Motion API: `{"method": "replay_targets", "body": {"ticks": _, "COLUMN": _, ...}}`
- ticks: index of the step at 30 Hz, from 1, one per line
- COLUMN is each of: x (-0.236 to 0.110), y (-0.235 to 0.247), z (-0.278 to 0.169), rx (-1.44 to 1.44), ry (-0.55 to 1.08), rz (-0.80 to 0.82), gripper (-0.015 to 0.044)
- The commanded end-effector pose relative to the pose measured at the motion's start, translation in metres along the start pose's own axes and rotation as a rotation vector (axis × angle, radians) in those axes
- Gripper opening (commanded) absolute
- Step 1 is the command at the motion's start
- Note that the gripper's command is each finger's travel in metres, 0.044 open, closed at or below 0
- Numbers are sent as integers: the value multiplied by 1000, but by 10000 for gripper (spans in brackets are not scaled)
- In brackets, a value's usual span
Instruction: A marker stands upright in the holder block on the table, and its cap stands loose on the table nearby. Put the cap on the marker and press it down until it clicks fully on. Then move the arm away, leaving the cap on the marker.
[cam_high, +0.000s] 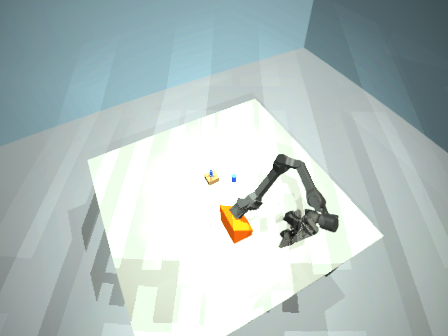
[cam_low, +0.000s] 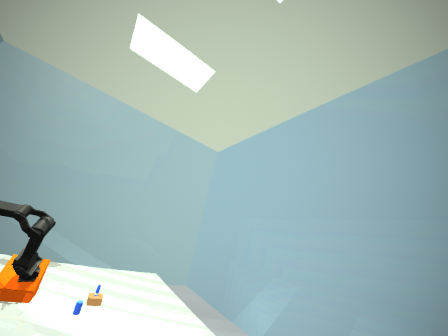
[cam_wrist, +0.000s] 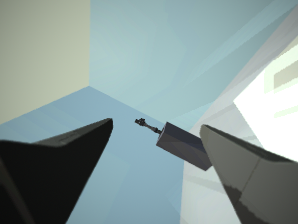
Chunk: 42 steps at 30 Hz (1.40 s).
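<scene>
A blue marker (cam_high: 211, 173) (cam_low: 98, 289) stands upright in a small tan holder block (cam_high: 212, 179) (cam_low: 95, 299) near the middle of the white table. The blue cap (cam_high: 233, 178) (cam_low: 78, 307) stands loose on the table a short way beside the holder. My gripper (cam_high: 236, 213) (cam_low: 21, 274) (cam_wrist: 156, 125) is open and empty. It sits low toward the table's right side, well away from the cap and the marker. In the wrist view the two fingers point at the blue walls; neither the cap nor the marker shows there.
The arm's base (cam_high: 305, 225) stands near the middle of the table. The white table top (cam_high: 150, 200) ends at edges on all sides. In the wrist view a dark box (cam_wrist: 182, 144) with a thin jointed rod hangs in the distance.
</scene>
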<state>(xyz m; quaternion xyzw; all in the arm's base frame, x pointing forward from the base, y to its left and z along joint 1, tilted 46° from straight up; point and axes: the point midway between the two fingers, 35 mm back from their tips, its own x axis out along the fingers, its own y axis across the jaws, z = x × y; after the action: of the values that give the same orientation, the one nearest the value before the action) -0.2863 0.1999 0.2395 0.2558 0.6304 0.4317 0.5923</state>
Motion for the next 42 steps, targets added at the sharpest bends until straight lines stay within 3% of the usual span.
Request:
{"method": "replay_targets", "body": {"ticks": 1, "x": 1, "y": 1, "z": 2, "rx": 3, "ry": -4, "rz": 0, "gripper": 374}}
{"method": "replay_targets", "body": {"ticks": 6, "x": 37, "y": 13, "z": 57, "rx": -70, "ry": -154, "rz": -44, "gripper": 242}}
{"method": "replay_targets", "body": {"ticks": 13, "x": 78, "y": 6, "z": 158, "rx": -297, "ry": -391, "rz": -244, "gripper": 242}}
{"method": "replay_targets", "body": {"ticks": 20, "x": 86, "y": -22, "z": 270, "rx": -495, "ry": -531, "rz": -563, "gripper": 242}}
{"method": "replay_targets", "body": {"ticks": 31, "x": 31, "y": -102, "z": 422, "rx": -626, "ry": -514, "rz": -1154, "gripper": 242}}
{"method": "replay_targets", "body": {"ticks": 37, "x": -3, "y": -133, "z": 454, "rx": -590, "ry": -449, "rz": -1311, "gripper": 242}}
{"method": "replay_targets", "body": {"ticks": 42, "x": -46, "y": -173, "z": 482, "rx": -578, "ry": -287, "rz": -1510, "gripper": 242}}
